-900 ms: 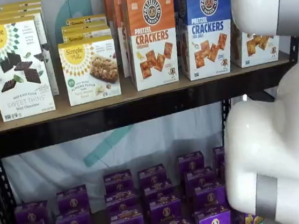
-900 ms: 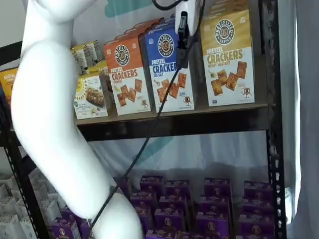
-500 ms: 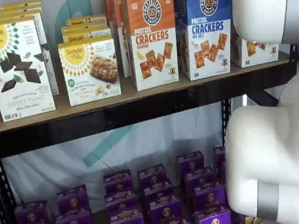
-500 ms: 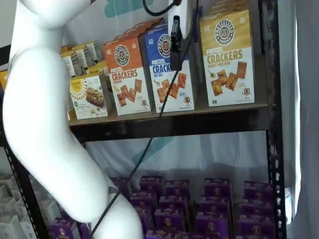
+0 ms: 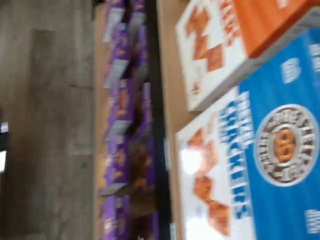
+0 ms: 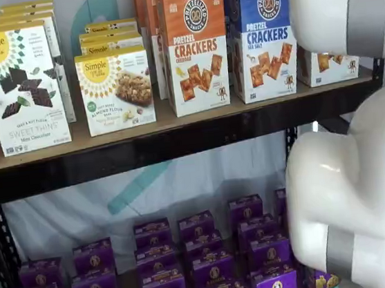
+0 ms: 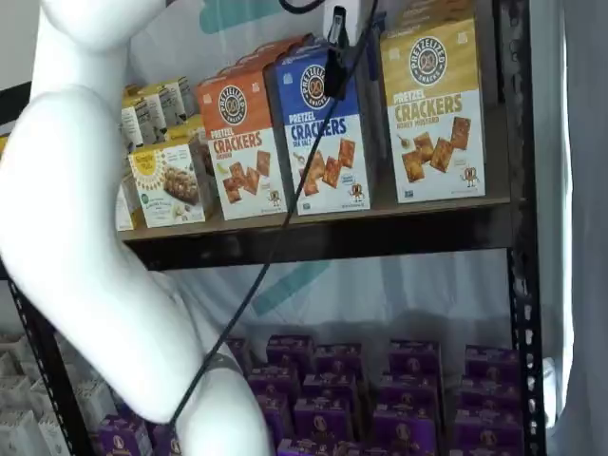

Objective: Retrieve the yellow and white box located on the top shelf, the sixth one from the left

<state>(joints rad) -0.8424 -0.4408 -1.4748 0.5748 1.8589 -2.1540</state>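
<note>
- Gripper (image 7: 335, 57): my feed shows black fingers side-on before the blue "PRETZEL CRACKERS" box (image 7: 323, 128); gap unreadable, jaws spread wide
- yellow and white box (image 7: 434, 109), "CRACKERS", upright on the top shelf (image 7: 380, 228), right of the blue one

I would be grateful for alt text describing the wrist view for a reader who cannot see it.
A blurred close-up, turned sideways, shows a blue-topped pretzel crackers box beside an orange-topped crackers box on the top shelf. Beyond the shelf's dark edge, rows of purple boxes sit lower down; no gripper fingers are visible.
</note>
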